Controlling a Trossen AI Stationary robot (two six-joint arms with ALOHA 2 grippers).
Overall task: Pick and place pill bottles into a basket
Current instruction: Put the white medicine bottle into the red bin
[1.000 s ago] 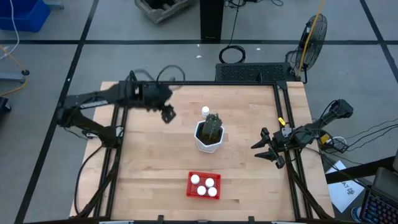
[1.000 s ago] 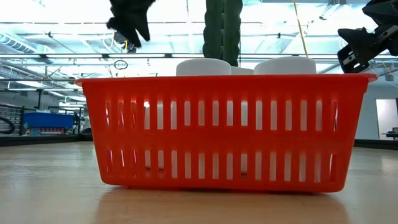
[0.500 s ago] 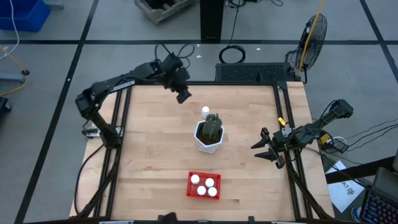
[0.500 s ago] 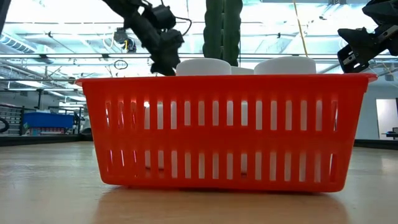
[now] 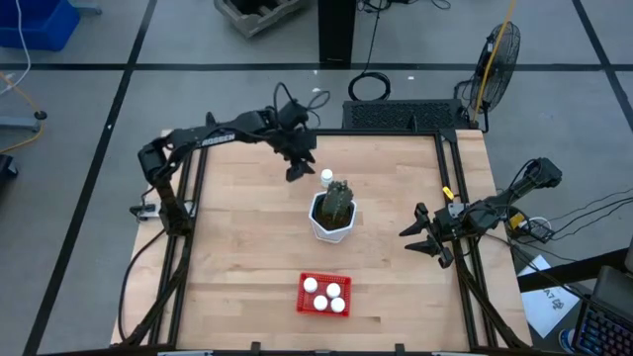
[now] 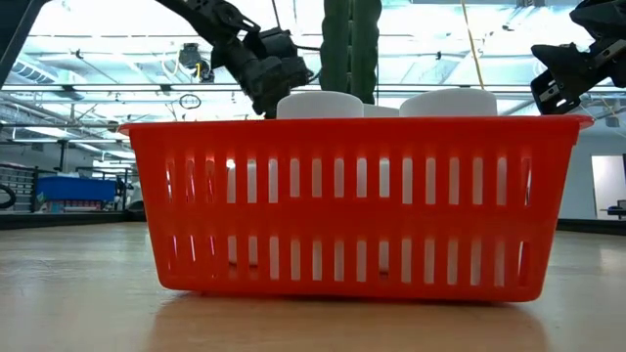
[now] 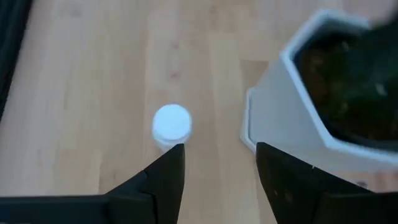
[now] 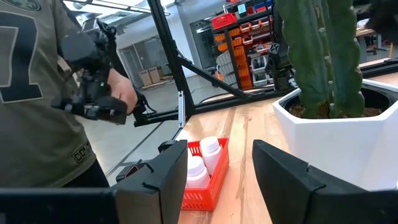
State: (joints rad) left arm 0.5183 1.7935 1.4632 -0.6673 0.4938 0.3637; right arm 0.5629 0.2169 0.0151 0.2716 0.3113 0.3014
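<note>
One white pill bottle [image 5: 326, 178] stands on its base on the table just beyond the white pot; it shows in the left wrist view [image 7: 171, 124] too. My left gripper [image 5: 300, 170] is open and empty, above the table just left of that bottle. Four pill bottles [image 5: 324, 294] stand in the red basket [image 5: 304, 304] near the front edge; their caps show above the basket wall in the low view [image 6: 318, 103]. My right gripper [image 5: 419, 234] is open and empty at the table's right side.
A white hexagonal pot [image 5: 331, 223] with a green cactus [image 5: 338, 197] stands mid-table, right beside the loose bottle. A person holding a controller shows beyond the table in the right wrist view [image 8: 37, 93]. Bare wood lies left and right of the pot.
My left gripper has swung from the table's far left toward the right, passed along the far edge, and come down near the loose bottle behind the pot. The bottle has stayed in place.
</note>
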